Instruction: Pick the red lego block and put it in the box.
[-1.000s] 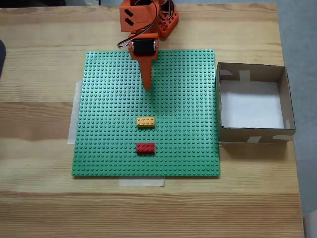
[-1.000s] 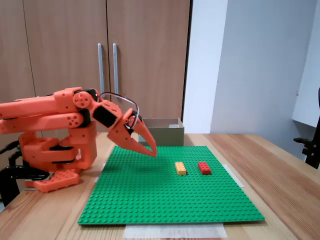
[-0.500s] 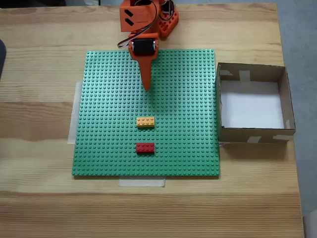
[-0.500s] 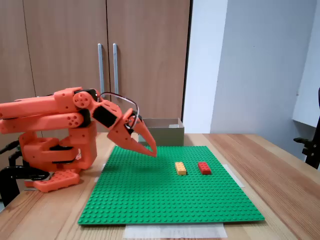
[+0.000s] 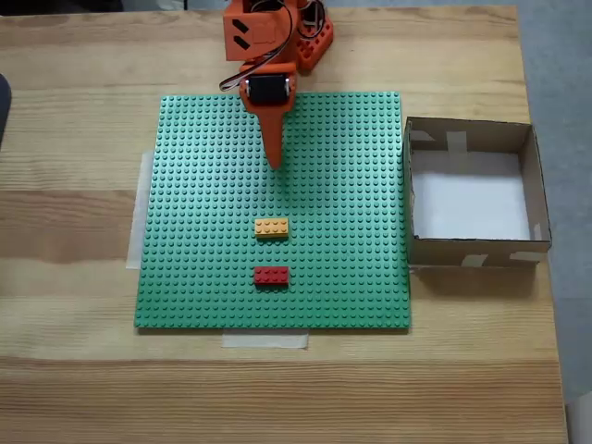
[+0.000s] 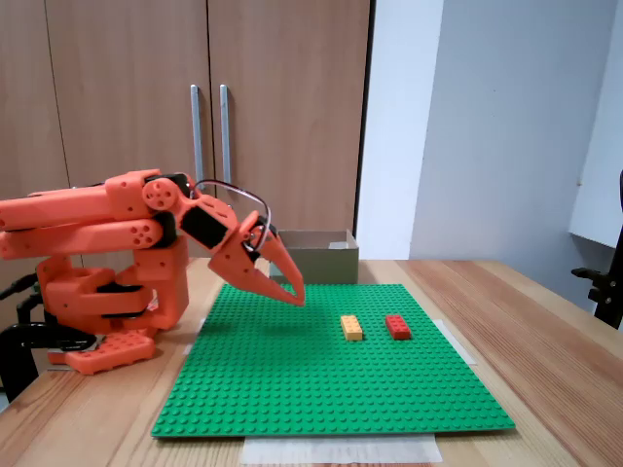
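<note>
Gripper (image 5: 274, 163): in a fixed view from above, orange moulded plastic, tapering to one point – jaws together, nothing held; it hangs over the far half of the green baseplate (image 5: 203, 277), well short of both bricks.
Arm (image 5: 264, 37): folded back on its base at the table's far edge, apparently a rest pose, so the reach has not begun.
Red lego block (image 5: 271, 275): small studded rectangle, long side parallel to the baseplate's near edge, near that edge and about mid-width; untouched.
Yellow-orange brick (image 5: 271, 228): same shape, just beyond the red one, a gap between them; it lies between gripper and target, so the approach likely has to pass over it.
Box (image 5: 536, 199): brown cardboard, square, open top, white floor, pale tape patches; touching or just beside the baseplate's right edge – placed for a short carry.
Table (image 5: 74, 370): pale wood planks; tape strips hold the baseplate at its left and near edges.

Gripper (image 6: 298, 297): in a fixed view from the side, beak-like, tip low over the studs, closed and empty.
Red lego block (image 6: 397, 327): seated on the baseplate, toward its right edge here.
Yellow-orange brick (image 6: 351, 328): just left of it, apart.
Box (image 6: 316, 255): behind the baseplate's far edge.
</note>
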